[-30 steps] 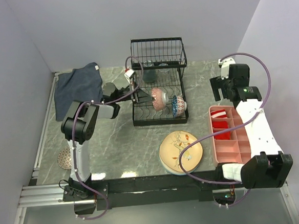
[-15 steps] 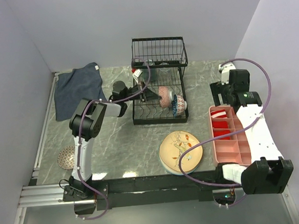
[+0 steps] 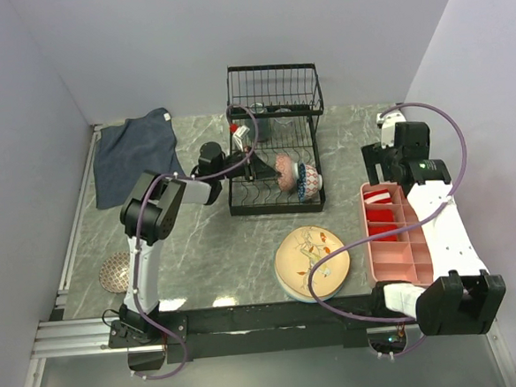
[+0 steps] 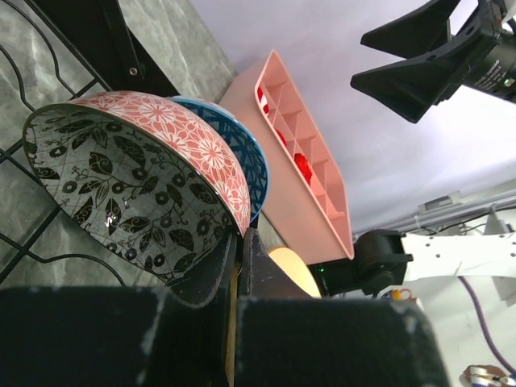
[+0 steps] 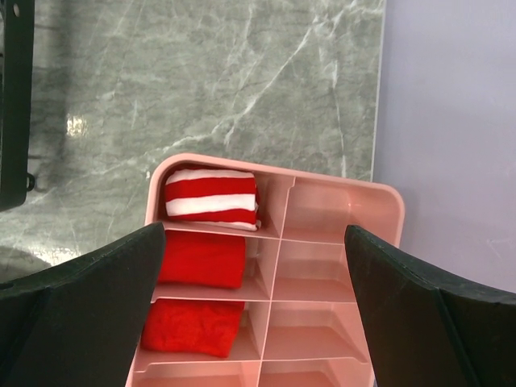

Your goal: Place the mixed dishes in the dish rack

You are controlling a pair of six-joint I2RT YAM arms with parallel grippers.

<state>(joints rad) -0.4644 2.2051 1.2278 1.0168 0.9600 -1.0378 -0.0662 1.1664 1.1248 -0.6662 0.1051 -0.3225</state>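
While the right arm has hardly stirred over the last second, the left arm has stretched further right across the dish rack (image 3: 273,88), carrying the pinkish bowl (image 4: 137,181) along with it. A second ago that bowl stood clear of the blue bowl (image 4: 246,149). Now the two are on edge side by side in the right half of the rack's slotted base, so close that the overhead view shows no gap between them, though I cannot tell whether they touch.

The left claw (image 4: 239,258) is pinched narrow on the near rim of the pinkish bowl, one finger inside against the black leaf pattern and one outside. The bowl is tilted up with its open side toward the wrist camera.

The right claw (image 5: 254,242) is spread wide and holds nothing. It hovers above the far end of the pink tray (image 5: 339,214), where red and red-and-white striped cloths fill the left compartments.

I judge this bowl to be all but placed. What remains is to let go and draw the claw back left without dragging the rim or tipping the bowl against its neighbour.

Work is still left on the counter (image 3: 217,241). The peach plate (image 3: 312,262) lies flat near the front edge, between the rack and the arm bases. A small patterned bowl (image 3: 113,273) sits at the near left, well apart from the rack. The dark blue cloth (image 3: 135,149) lies at the far left.
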